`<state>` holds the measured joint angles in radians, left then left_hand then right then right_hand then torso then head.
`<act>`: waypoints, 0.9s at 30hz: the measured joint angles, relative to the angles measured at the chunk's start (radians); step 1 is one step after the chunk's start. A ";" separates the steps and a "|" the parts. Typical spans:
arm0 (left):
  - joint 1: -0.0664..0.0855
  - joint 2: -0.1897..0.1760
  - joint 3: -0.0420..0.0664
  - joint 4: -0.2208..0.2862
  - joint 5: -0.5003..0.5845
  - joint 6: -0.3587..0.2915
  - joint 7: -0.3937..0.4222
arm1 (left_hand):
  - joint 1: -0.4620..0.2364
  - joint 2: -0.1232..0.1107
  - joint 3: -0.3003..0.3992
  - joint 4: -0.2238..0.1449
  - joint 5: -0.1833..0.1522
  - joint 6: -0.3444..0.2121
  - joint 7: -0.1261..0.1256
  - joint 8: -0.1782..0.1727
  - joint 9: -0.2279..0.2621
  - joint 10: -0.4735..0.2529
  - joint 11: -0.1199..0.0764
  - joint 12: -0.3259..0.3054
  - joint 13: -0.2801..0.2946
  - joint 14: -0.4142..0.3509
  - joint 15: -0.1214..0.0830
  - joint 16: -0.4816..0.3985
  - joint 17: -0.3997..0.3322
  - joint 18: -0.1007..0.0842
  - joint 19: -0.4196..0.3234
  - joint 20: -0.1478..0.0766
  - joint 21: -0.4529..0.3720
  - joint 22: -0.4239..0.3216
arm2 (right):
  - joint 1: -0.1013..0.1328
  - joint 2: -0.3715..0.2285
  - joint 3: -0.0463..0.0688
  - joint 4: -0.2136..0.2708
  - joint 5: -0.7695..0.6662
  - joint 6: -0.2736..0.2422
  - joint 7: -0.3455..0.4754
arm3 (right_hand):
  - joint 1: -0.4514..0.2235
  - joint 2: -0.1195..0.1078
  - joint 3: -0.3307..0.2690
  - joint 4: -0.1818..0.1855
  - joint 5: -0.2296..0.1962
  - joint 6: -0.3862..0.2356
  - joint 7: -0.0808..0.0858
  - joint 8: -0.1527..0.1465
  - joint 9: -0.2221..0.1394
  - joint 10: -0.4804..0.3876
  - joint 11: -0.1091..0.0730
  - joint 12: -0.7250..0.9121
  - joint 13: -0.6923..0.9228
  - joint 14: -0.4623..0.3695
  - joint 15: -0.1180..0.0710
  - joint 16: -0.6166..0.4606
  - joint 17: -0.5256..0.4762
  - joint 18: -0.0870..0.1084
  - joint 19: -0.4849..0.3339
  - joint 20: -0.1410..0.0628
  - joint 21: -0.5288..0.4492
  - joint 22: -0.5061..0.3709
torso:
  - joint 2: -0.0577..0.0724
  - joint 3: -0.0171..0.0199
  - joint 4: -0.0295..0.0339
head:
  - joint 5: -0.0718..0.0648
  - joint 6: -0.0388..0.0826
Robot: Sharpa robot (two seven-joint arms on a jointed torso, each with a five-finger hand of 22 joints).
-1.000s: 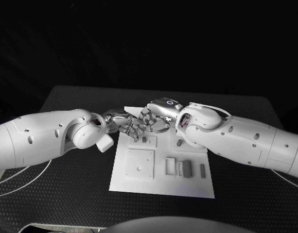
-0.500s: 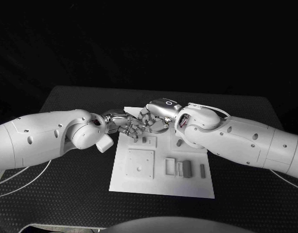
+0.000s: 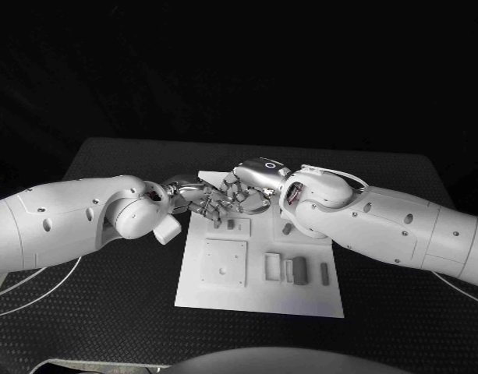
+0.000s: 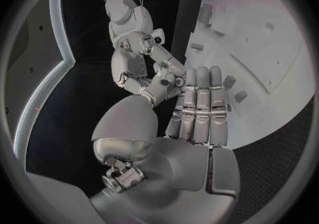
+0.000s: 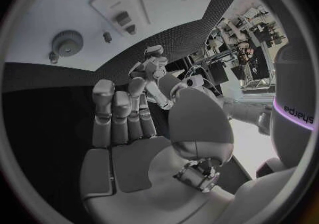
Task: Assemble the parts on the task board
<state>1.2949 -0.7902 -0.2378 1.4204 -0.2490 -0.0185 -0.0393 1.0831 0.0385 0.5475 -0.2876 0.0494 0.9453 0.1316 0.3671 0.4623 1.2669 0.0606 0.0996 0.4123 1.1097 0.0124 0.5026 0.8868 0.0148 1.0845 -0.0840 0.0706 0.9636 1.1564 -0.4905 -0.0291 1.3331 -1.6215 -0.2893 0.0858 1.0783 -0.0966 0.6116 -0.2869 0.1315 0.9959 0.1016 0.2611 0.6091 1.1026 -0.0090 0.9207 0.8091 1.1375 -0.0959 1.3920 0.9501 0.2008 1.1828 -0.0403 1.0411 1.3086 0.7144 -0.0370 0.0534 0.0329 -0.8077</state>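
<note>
Left hand (image 3: pixel 197 199) and right hand (image 3: pixel 250 190) are meeting fingertip to fingertip above the task board (image 3: pixel 256 292); any held part cannot be told.

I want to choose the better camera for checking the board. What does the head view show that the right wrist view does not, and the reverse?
The head view adds the left robot hand and the right robot hand meeting over the far end of the task board, and a row of long parts near its front right corner. The right wrist view adds the right robot hand's palm, fingers bent and nothing in it, and a round part on the board. Both show the board and its square plate.
</note>
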 measured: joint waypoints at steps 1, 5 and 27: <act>0.000 0.000 0.000 0.000 0.000 -0.001 0.000 | 0.001 0.001 0.000 0.000 0.000 0.000 0.000 0.000 0.001 0.000 0.000 0.000 0.000 0.000 0.000 0.000 0.000 0.000 0.000 0.000 0.000 0.000 | 0.000 0.000 0.000 0.000 0.000 0.000 0.000 | 0.000 0.000 0.000 0.000 0.000 -0.001 0.001 0.000 0.000 0.000 0.000 0.000 0.000 0.001 -0.001 0.000 0.000 0.000 0.000 0.000 0.000 0.000 | 0.000 0.0000 0.0001 | 0.000 0.000; 0.000 0.001 0.000 0.000 -0.001 -0.004 0.001 | 0.004 0.004 0.003 0.003 0.000 0.004 0.004 0.000 0.005 0.007 0.000 0.000 0.002 0.007 0.000 0.000 0.001 0.000 0.000 0.000 0.000 0.001 | 0.000 0.000 0.000 -0.001 0.001 0.000 0.001 | 0.000 0.000 0.000 0.000 0.000 -0.005 0.001 -0.003 0.000 -0.004 0.004 0.000 0.000 -0.001 -0.004 -0.004 0.000 0.000 0.000 0.000 0.000 0.000 | 0.000 -0.0005 0.0002 | -0.001 0.000; 0.000 0.001 0.000 -0.002 -0.008 -0.017 0.004 | 0.009 0.009 0.010 0.004 0.000 0.004 0.004 0.006 0.010 0.014 0.000 0.000 0.006 0.011 -0.003 0.000 0.003 0.000 0.004 -0.004 0.004 0.003 | -0.001 -0.004 0.000 -0.007 0.028 -0.023 0.009 | 0.032 -0.039 0.000 0.000 0.000 -0.103 -0.001 -0.098 -0.062 -0.067 0.063 -0.011 -0.002 -0.054 0.039 -0.024 0.002 -0.001 -0.033 -0.004 -0.038 0.000 | 0.000 -0.0007 0.0004 | -0.002 -0.001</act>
<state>1.2951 -0.7894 -0.2376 1.4180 -0.2566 -0.0356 -0.0357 1.0923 0.0475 0.5576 -0.2840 0.0493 0.9490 0.1353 0.3735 0.4722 1.2811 0.0602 0.0995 0.4184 1.1203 0.0090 0.5026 0.8898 0.0149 1.0884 -0.0877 0.0745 0.9664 1.1556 -0.4946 -0.0296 1.3266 -1.5937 -0.3119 0.0949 1.1098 -0.1358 0.6115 -0.2869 0.1315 0.8930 0.1010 0.1631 0.5476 1.0361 0.0536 0.9098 0.8070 1.0836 -0.0567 1.3679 0.9517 0.1998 1.1501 -0.0442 1.0029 1.3086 0.7144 -0.0377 0.0538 0.0310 -0.8087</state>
